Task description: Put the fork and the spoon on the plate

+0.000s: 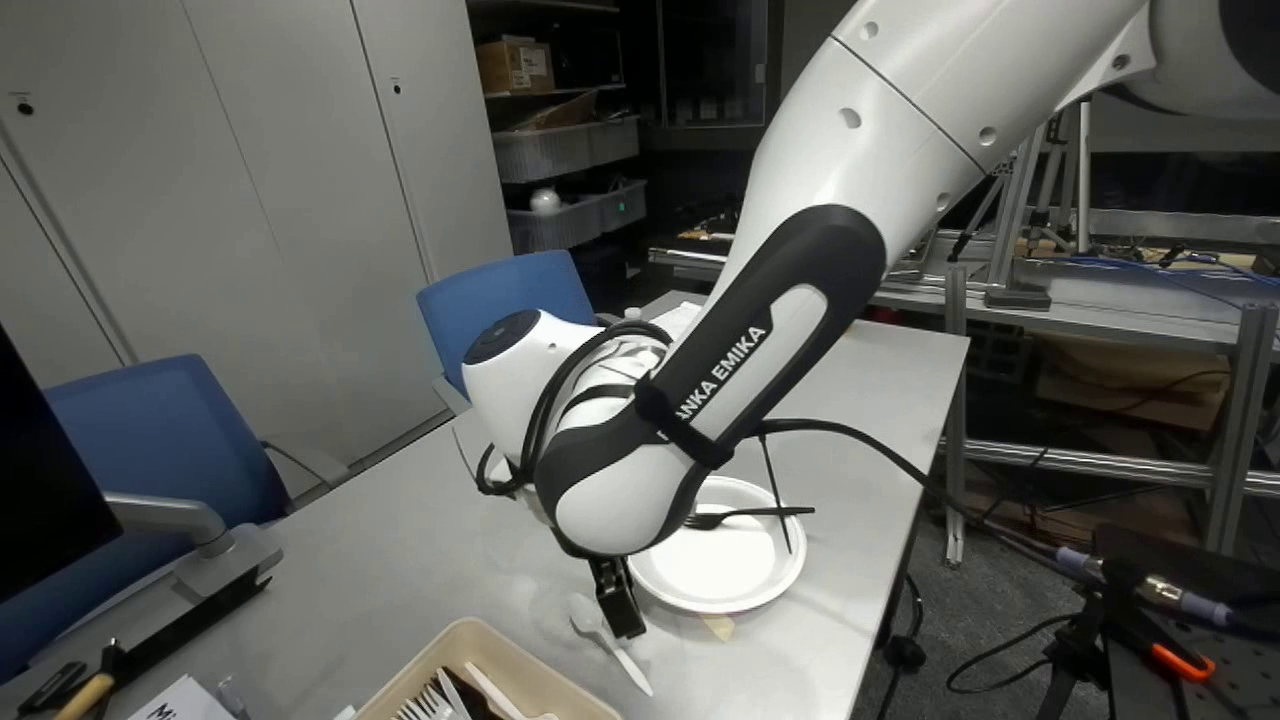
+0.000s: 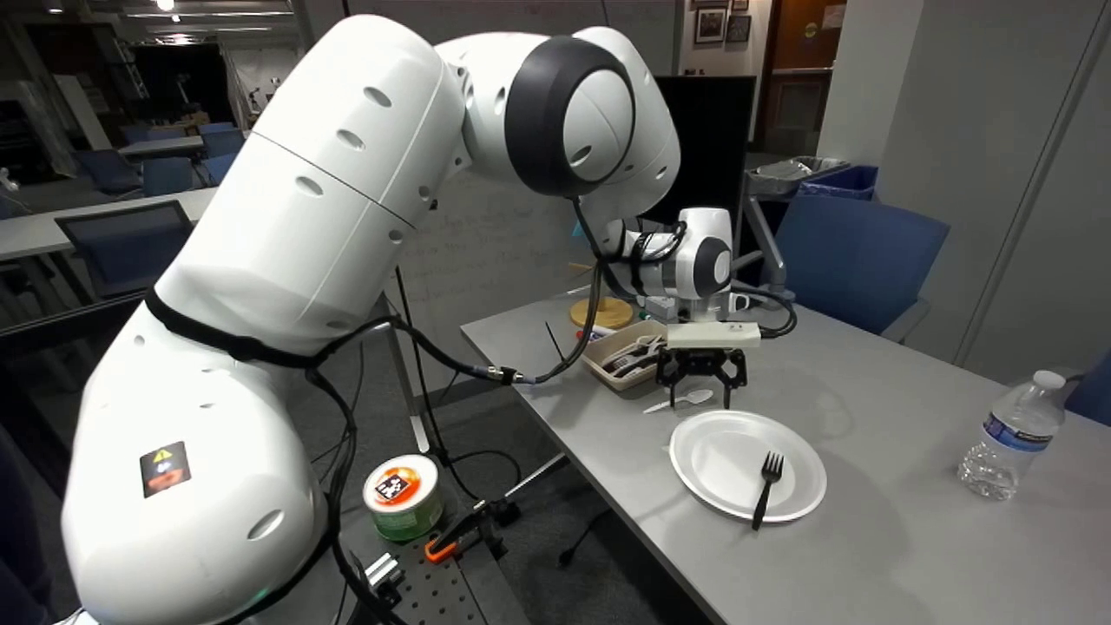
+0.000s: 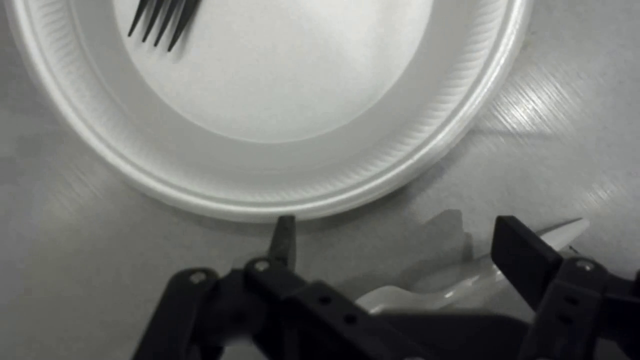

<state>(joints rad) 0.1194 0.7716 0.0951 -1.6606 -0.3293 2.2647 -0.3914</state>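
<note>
Hand (image 3: 394,220) wide in wrist view! Near right, spoon (image 3: 465,290) on the surface (image 3: 110,255); far left, fork (image 2: 766,491) on the plate (image 3: 280,172): looks half done, spoon to go!

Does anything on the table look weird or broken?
A small beige patch shows right by the plate; I can't tell what it is. The black fork sits a bit oddly too, its handle poking past the rim. I see nothing spilled or broken.
</note>
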